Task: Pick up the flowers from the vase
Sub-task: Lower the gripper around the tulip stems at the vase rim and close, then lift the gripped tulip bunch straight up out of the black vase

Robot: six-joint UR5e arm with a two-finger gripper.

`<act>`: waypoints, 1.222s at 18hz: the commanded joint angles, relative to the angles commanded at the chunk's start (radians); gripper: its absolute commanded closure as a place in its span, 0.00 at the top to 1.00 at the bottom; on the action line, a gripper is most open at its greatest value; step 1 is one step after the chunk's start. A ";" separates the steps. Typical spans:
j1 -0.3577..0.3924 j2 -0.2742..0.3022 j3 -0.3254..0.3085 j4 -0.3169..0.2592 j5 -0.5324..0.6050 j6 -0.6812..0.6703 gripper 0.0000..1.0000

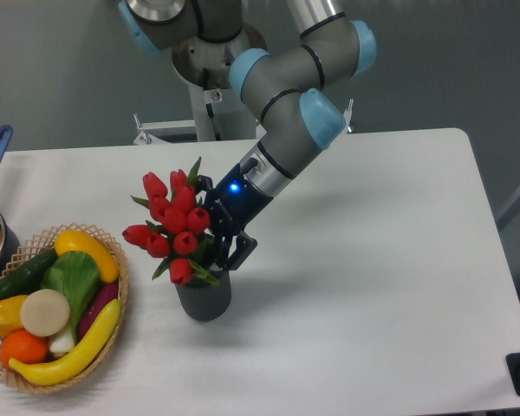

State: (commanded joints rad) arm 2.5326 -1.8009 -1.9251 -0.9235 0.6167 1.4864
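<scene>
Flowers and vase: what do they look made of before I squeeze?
Flowers: probably artificial, plastic or fabric; the red buds are uniform, evenly coloured, matte. Vase: dark grey, matte, with no glare; could be plastic or ceramic, I can't tell which. The fingers sit beside the stems at its mouth.

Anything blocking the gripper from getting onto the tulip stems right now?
Nothing visible does. The gripper sits right beside the flowers, just above the vase mouth; only the bunch's own leaves lie between. The basket is off to the side.
</scene>
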 joint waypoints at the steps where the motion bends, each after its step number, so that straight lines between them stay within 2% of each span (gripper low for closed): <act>1: 0.002 0.000 0.000 0.000 0.000 0.000 0.70; 5: 0.014 0.002 0.000 0.000 -0.027 -0.003 0.61; 9: 0.018 0.003 -0.002 0.000 -0.061 -0.003 0.48; 16: 0.026 0.014 0.000 0.000 -0.069 -0.008 0.47; 22: 0.038 0.047 0.002 -0.002 -0.098 -0.037 0.47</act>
State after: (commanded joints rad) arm 2.5710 -1.7534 -1.9236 -0.9250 0.5185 1.4498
